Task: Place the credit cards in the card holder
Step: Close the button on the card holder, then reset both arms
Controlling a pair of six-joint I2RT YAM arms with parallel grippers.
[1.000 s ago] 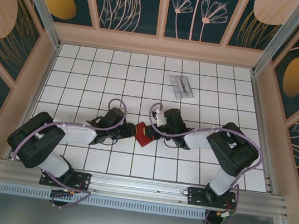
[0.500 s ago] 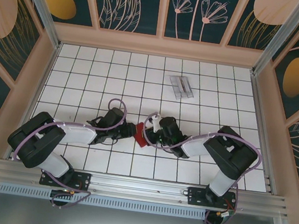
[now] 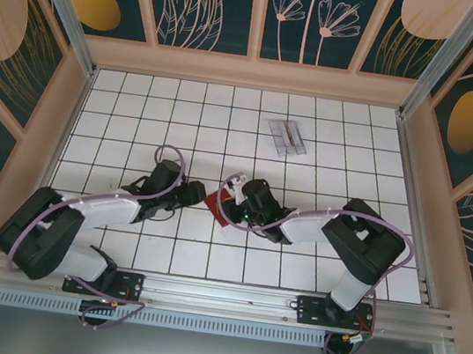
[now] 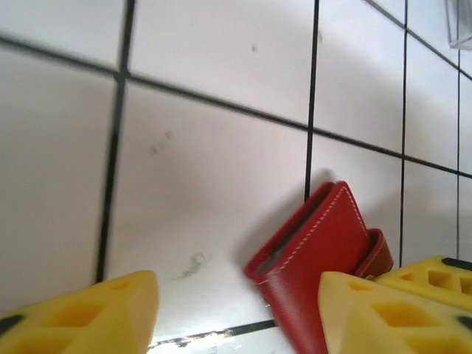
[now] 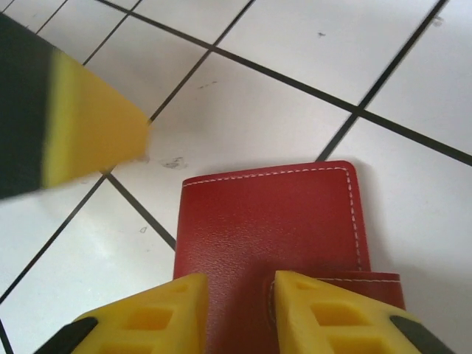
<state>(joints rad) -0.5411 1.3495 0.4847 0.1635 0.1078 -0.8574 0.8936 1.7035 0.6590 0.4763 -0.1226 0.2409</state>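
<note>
1. Your left arm runs low from its base at the near-left edge, forearm angled toward the bench [image 3: 334, 120] centre. The left hand [image 3: 191, 193] sits just left of the card holder [image 3: 216, 199].
2. Left hand [image 4: 237, 291]: the fingers are spread wide with nothing clamped. In the left wrist view the card holder [image 4: 317, 247] lies ahead in the gap, close to the right-side finger [image 4: 391, 313] and well off the other one.
3. Your right arm leaves its near-right base, bends at a raised elbow and stretches left, low over the tiles. The right hand [image 3: 230, 197] meets the card holder from the right.
4. Right hand [image 5: 236, 284]: the fingers are drawn close, with a narrow gap showing. Both tips lie over the red face of the card holder [image 5: 273, 221], near its closing tab [image 5: 372, 284]. Red leather shows through the gap. You cannot tell whether the tips press on it or hover just above.
5. The card holder is folded shut on the white tiles near the bench centre, between the two hands. In the left wrist view one edge looks raised, with shadow under it and a grey slit at the fold.
6. A blurred finger [image 5: 88, 125] of the left hand shows at upper left in the right wrist view, apart from the card holder.
7. A clear plastic case [image 3: 287, 136] lies farther back on the bench, well apart from both hands.
</note>
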